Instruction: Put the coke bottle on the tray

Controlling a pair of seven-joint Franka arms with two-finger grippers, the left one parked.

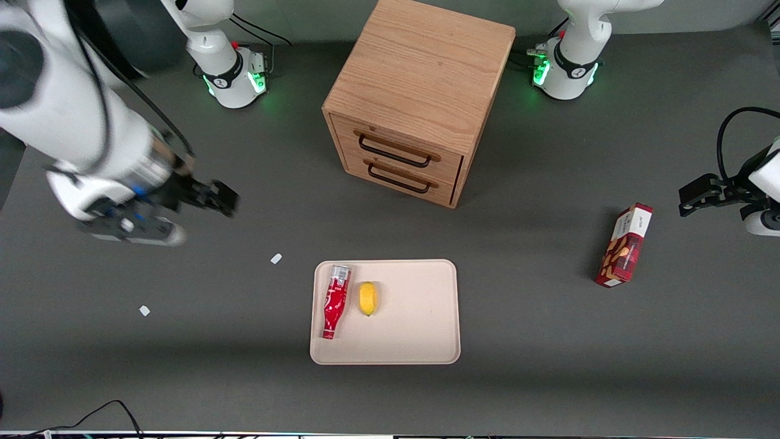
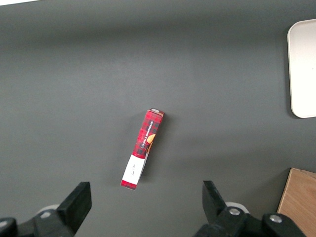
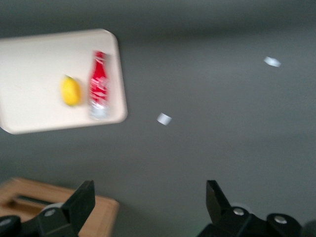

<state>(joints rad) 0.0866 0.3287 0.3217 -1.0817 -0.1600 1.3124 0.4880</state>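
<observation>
The coke bottle [image 1: 336, 300] is slim and red with white lettering. It lies on its side on the beige tray [image 1: 414, 329], along the tray's edge toward the working arm, red cap nearer the front camera, silvery base pointing to the cabinet. It also shows in the right wrist view [image 3: 98, 85] on the tray [image 3: 34, 74]. My right gripper [image 1: 222, 198] hangs open and empty above the bare table, well away from the tray toward the working arm's end. In the right wrist view its fingers [image 3: 79, 202] stand wide apart with nothing between them.
A yellow lemon-like fruit [image 1: 367, 298] lies on the tray beside the bottle. A wooden drawer cabinet [image 1: 420, 97] stands farther from the front camera than the tray. A red snack box [image 1: 624, 245] stands toward the parked arm's end. Two small white scraps [image 1: 276, 258] [image 1: 144, 311] lie on the table.
</observation>
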